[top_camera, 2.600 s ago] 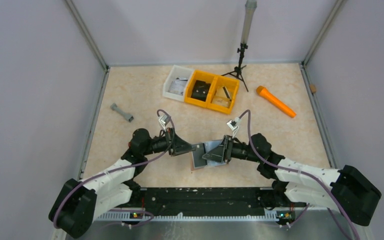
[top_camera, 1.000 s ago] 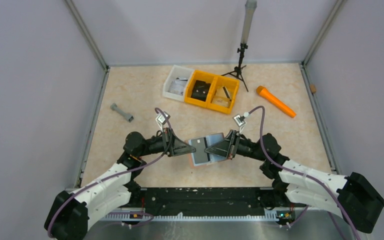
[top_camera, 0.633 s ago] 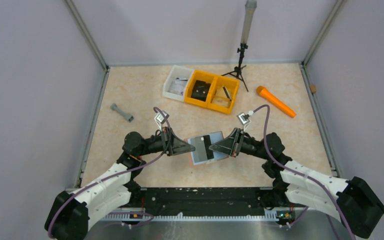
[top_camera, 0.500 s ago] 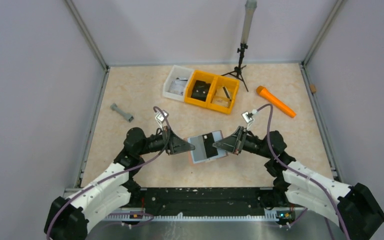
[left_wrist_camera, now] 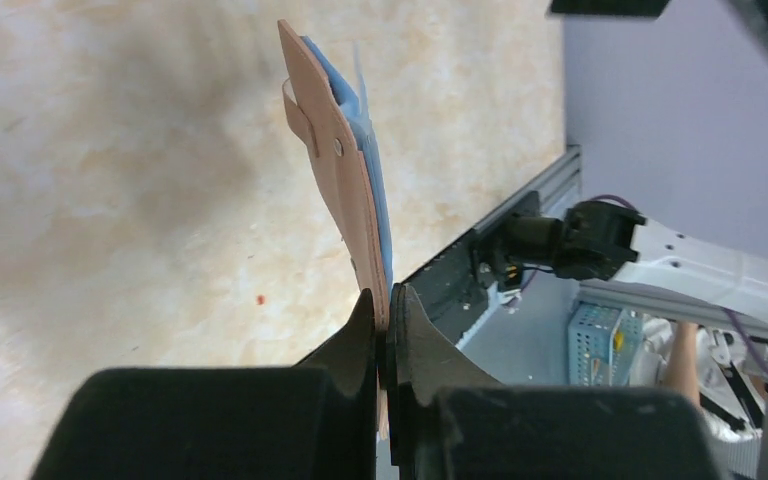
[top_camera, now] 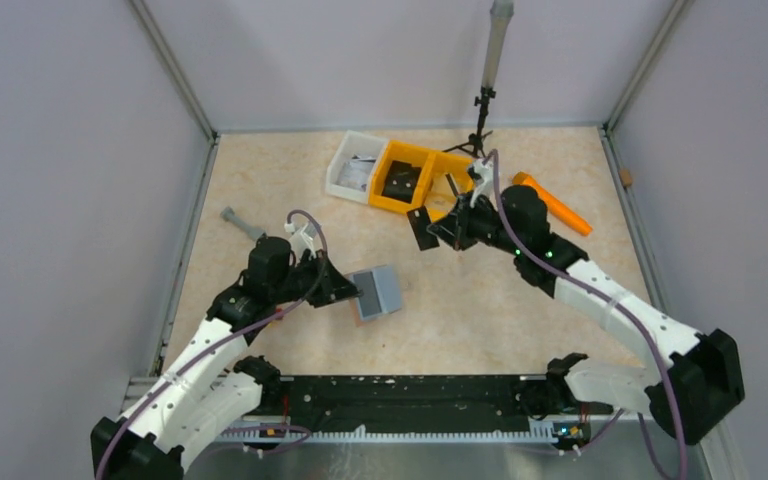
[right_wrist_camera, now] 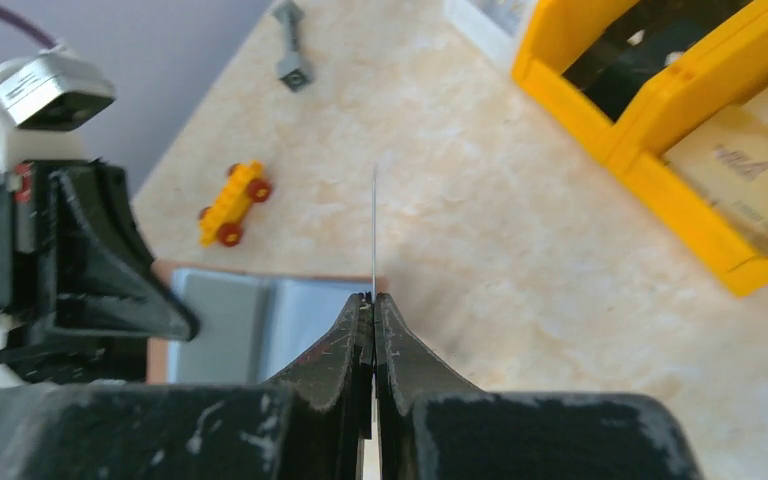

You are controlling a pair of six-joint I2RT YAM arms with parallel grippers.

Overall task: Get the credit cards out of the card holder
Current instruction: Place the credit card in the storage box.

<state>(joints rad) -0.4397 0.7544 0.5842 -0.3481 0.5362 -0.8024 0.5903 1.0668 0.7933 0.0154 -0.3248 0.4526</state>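
Observation:
The card holder (top_camera: 380,291) hangs open above the table, pale blue-grey inside up, with my left gripper (top_camera: 354,294) shut on its left edge. Edge-on in the left wrist view, the card holder (left_wrist_camera: 345,180) shows a reddish-brown outside and a small tab; my left gripper (left_wrist_camera: 385,302) pinches its near end. A black credit card (top_camera: 420,228) is out of the holder, held in the air by my right gripper (top_camera: 439,232), which is shut on it near the yellow bins. In the right wrist view this card (right_wrist_camera: 374,230) is a thin upright line rising from my right gripper (right_wrist_camera: 373,298).
A white bin (top_camera: 353,165) and two yellow bins (top_camera: 422,160) stand at the back, beside a small tripod (top_camera: 479,125). An orange tool (top_camera: 555,205) lies at the right and a grey piece (top_camera: 243,224) at the left. A yellow toy car (right_wrist_camera: 230,205) sits near the left arm.
My right gripper has pulled the black card out of the holder and carried it up and away toward the yellow bins. My left gripper has drawn the holder to the left.

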